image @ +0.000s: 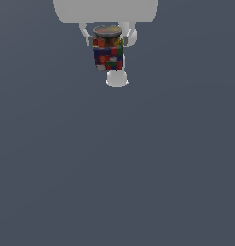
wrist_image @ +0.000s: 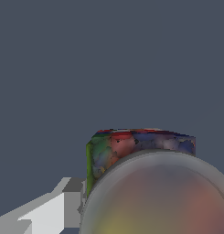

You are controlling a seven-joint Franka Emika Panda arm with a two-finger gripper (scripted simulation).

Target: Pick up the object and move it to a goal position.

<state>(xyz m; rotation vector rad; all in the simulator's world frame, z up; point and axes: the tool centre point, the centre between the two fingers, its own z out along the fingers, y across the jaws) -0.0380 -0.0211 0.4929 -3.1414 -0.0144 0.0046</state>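
Observation:
The object, a small can (image: 108,52) with a patchwork red, blue, green and yellow label and a grey rimmed top, sits upright between my white gripper's (image: 107,40) two fingers near the top of the exterior view. The fingers (image: 88,40) press against its upper sides, so the gripper is shut on it. In the wrist view the can (wrist_image: 131,146) fills the lower part of the picture, its blurred top very close to the camera. One finger (wrist_image: 63,212) touches its side; the other finger is hidden.
A white rounded shape (image: 116,79) shows just below the can in the exterior view. The wide white gripper body (image: 105,10) spans the top edge. The ground (image: 117,168) is a plain grey surface.

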